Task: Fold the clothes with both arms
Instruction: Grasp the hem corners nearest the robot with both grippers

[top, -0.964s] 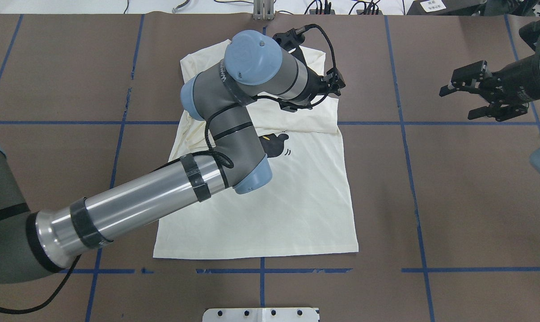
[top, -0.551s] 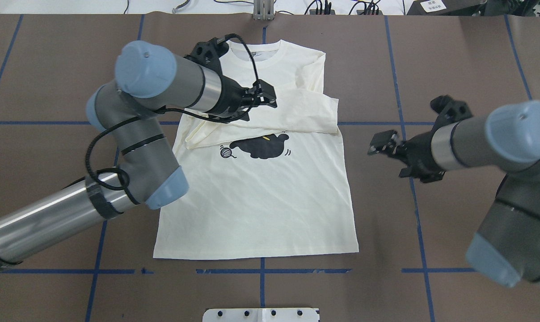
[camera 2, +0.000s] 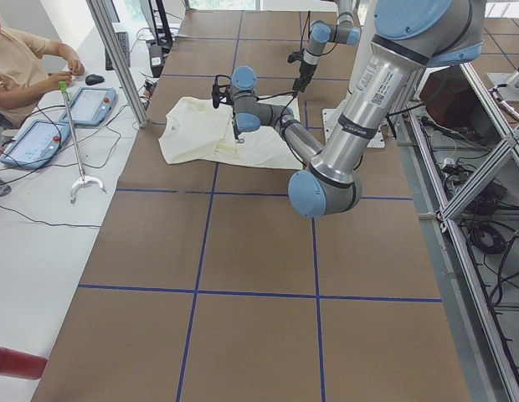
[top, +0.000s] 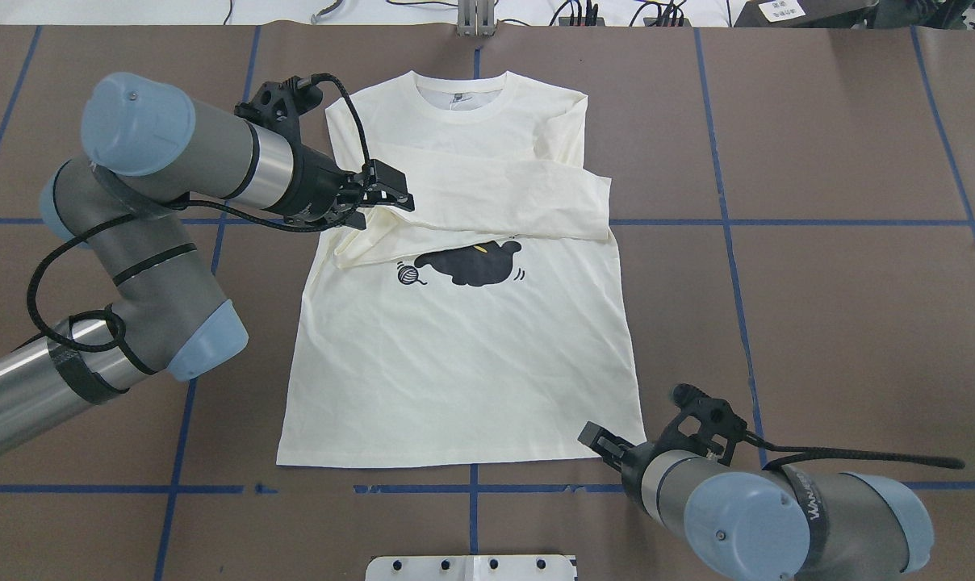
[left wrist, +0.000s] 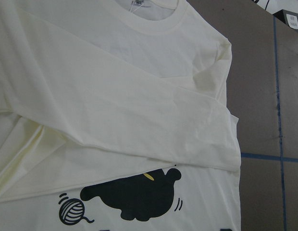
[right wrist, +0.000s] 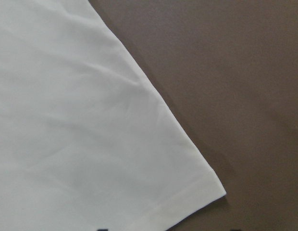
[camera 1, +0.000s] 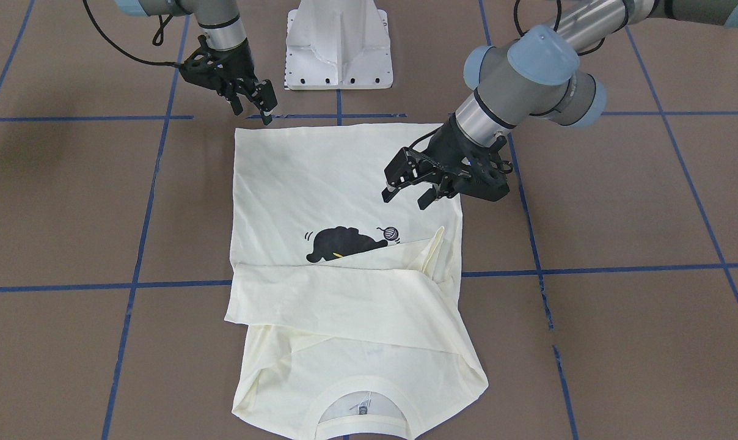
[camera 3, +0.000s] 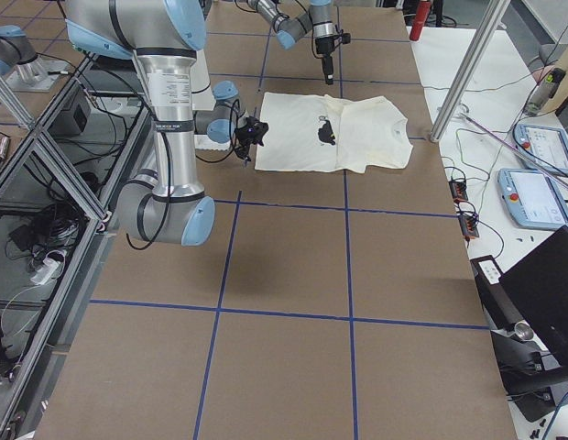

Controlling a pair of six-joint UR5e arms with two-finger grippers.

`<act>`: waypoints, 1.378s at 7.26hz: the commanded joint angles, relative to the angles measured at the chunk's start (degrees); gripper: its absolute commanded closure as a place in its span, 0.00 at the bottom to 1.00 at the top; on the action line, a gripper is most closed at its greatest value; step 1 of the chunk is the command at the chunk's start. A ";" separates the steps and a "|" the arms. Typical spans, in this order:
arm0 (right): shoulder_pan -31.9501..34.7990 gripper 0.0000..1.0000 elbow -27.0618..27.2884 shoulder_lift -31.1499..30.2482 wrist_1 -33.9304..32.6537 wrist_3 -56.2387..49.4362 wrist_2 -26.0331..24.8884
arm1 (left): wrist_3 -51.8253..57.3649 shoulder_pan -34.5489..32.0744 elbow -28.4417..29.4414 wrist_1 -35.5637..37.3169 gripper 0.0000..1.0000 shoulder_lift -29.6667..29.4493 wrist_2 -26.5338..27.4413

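From across the table, the shirt (camera 1: 320, 183) lies flat on the brown table (camera 1: 619, 214). Its length runs straight out from the robot, hem nearest the robot and collar (camera 1: 360, 391) at the far end. The left gripper (camera 1: 405, 197) hangs over the shirt's side edge, jaws wide apart and holding nothing. The right gripper (camera 1: 253, 109) sits just by a hem corner, jaws parted and also empty.

From overhead, the sleeves (top: 495, 190) lie crosswise over the chest, partly covering the cat print (top: 467, 262).

The left wrist camera looks down on those sleeves and the cat. The right wrist camera shows the hem corner lying flat, with nothing pinching it.
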 commanded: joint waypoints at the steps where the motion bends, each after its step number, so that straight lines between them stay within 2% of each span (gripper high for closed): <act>1: -1.11 0.18 -2.34 -0.28 -0.39 2.68 -0.86 | -0.25 0.04 -0.07 0.00 0.17 0.35 -0.04; 3: -0.76 0.25 -2.08 -0.90 -1.26 2.68 -0.86 | -0.25 -0.05 -0.07 0.00 0.17 0.35 0.04; 5: 0.47 0.40 -1.82 -0.90 -3.10 2.51 -0.86 | -0.25 -0.05 -0.07 -0.09 0.17 0.35 0.13; 6: 0.47 0.53 -1.90 -0.82 -3.20 2.60 -0.86 | -0.25 -0.05 -0.07 -0.09 0.17 0.35 0.13; 7: 0.39 0.98 -1.82 -0.64 -3.20 2.60 -0.86 | -0.16 -0.05 -0.15 -0.09 0.17 0.78 0.13; 10: 1.08 1.00 -0.07 -0.81 -3.29 2.42 -0.69 | -0.42 -0.05 -0.59 0.00 0.17 0.87 0.13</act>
